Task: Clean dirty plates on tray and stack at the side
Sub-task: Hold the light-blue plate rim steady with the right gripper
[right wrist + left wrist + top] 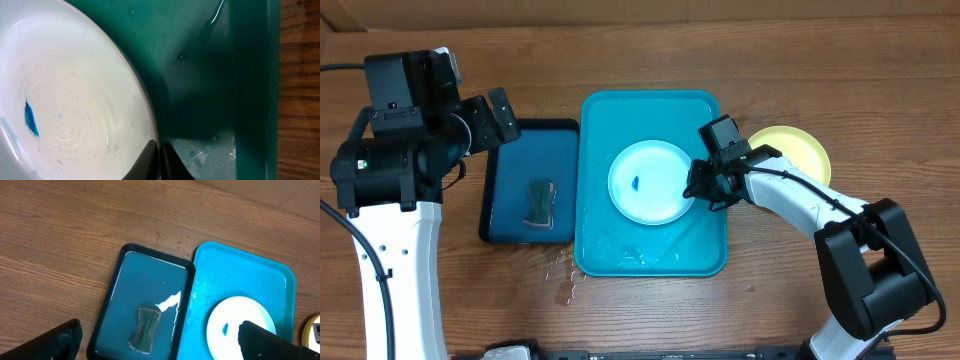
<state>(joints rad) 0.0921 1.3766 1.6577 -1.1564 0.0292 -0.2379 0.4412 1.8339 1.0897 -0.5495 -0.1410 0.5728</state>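
Observation:
A white plate (645,180) with a small blue smear lies in the turquoise tray (650,105). My right gripper (698,190) is at the plate's right rim. In the right wrist view its fingers (159,150) are pinched together on the rim of the wet plate (65,90), over the tray floor (200,60). A yellow-green plate (800,150) lies on the table right of the tray; I cannot tell if another lies under it. My left gripper (500,118) is open and empty above the dark blue tray; its view shows the plate (240,325) and the turquoise tray (240,260).
A smaller dark blue, black-rimmed tray (515,190) holding water and a grey-green sponge (540,203) stands just left of the turquoise tray; the sponge also shows in the left wrist view (144,329). Water drops lie on the wood (563,275) by the tray's front left corner.

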